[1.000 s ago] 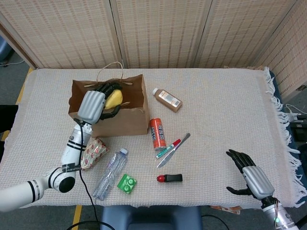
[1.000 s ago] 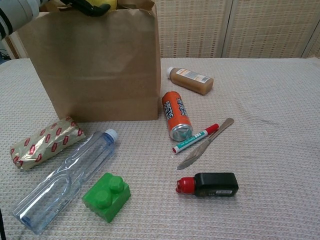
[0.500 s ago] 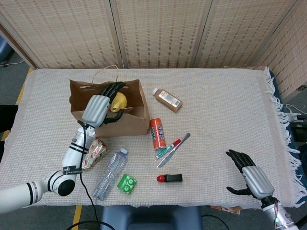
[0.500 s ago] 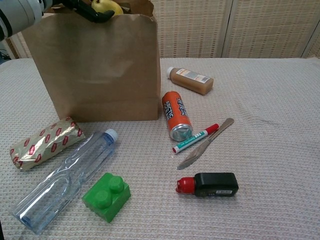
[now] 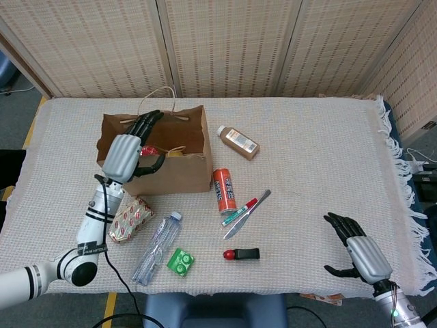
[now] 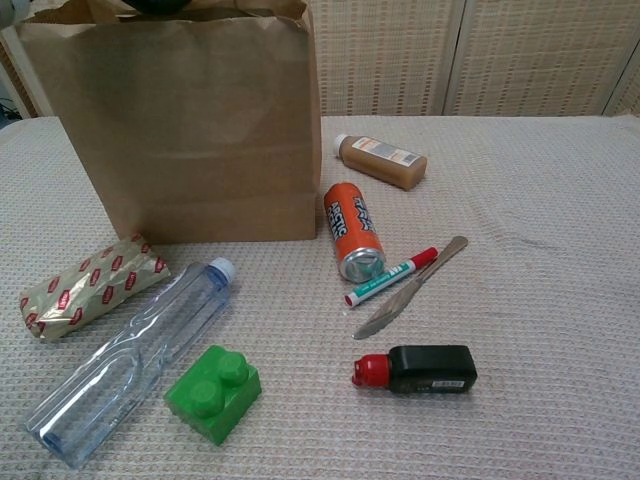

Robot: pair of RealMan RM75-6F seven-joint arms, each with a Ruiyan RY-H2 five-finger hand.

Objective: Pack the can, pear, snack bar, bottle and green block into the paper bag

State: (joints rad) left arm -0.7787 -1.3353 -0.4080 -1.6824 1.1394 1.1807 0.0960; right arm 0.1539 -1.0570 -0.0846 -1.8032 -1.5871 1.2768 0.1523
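- A staged indoor test area, more like a lab or studio than a lived-in room
- Woven folding screens (image 5: 225, 44) wall off the space behind the table (image 5: 321, 147)
- A fringed, cream woven cloth (image 5: 392, 164) covers the whole tabletop
- Grey floor with a yellow tape line (image 5: 109, 301) at the near edge and a loose cable (image 5: 13, 89) at far left

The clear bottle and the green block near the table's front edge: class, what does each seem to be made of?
The clear bottle looks like thin transparent plastic: the cloth shows through it and its ribbed wall catches glossy highlights. The green block appears to be hard moulded plastic, uniformly coloured, with smooth, slightly shiny studs on top.
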